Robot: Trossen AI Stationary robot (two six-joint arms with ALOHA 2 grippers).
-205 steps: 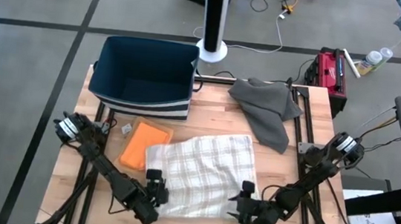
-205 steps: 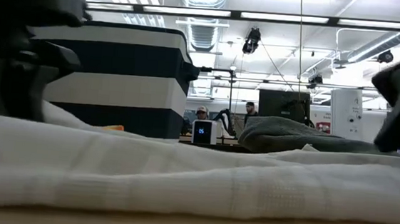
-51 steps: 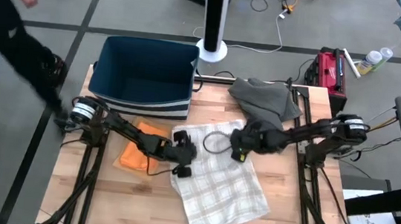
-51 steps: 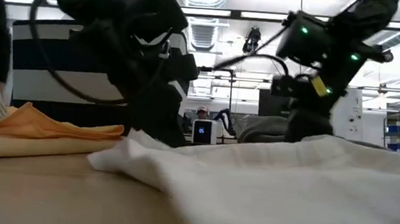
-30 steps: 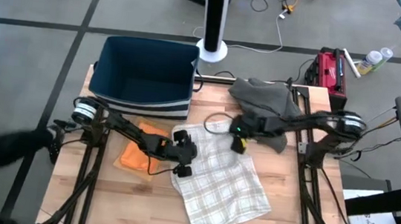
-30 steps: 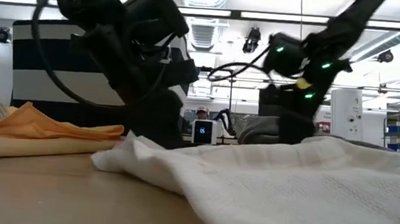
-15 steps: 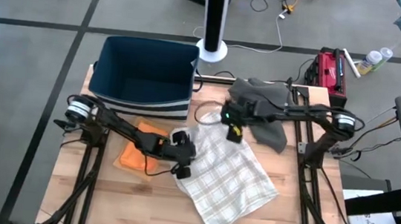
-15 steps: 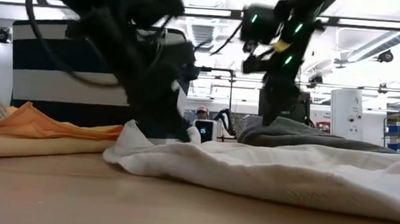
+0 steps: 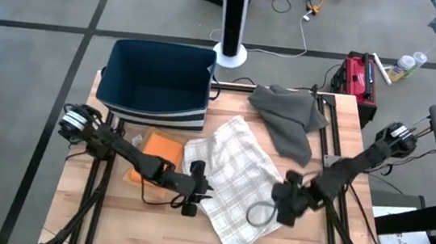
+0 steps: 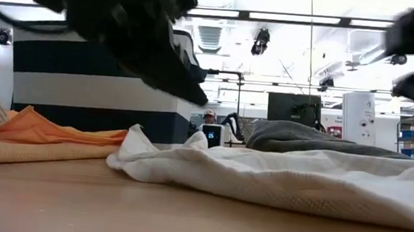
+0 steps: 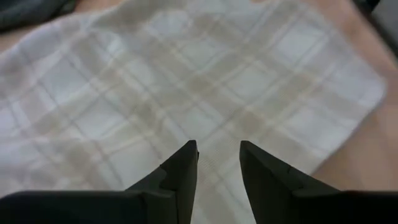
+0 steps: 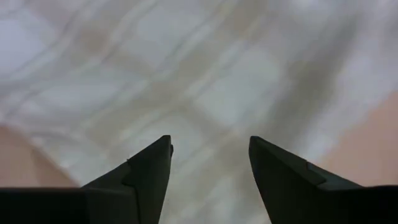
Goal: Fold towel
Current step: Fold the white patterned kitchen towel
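Wooden table (image 9: 111, 208) seen from above, with both dark arms reaching toward the middle. Far left: left arm stretched across the near-left part of the top. Behind it, navy bin with white stripes (image 9: 157, 83) at the far-left corner. Just right of the arm, orange cloth (image 9: 154, 149), partly covered by the arm. Left gripper (image 11: 217, 152) at the left edge of the checked towel (image 9: 232, 180), fingers (image 11: 183, 168) slightly parted, nothing between them, hovering over the fabric. Towel lying crumpled mid-table, long axis diagonal from far-left to near-right, far corner pointing toward the bin, near corner toward the front edge. Grey cloth (image 9: 287, 117) bunched behind and to the right, just beside the towel's far corner. Right gripper (image 12: 208, 152) over the towel's near-right edge, fingers half open, empty; loop of cable beside it lying on the towel. Red case (image 9: 357, 76) beyond the table's far-right corner. Low view: bare table top in the foreground, towel folds (image 10: 276, 181) behind it, arms blurred dark shapes, grey cloth (image 10: 301, 142) behind, bin (image 10: 98, 85) blocking the left background.
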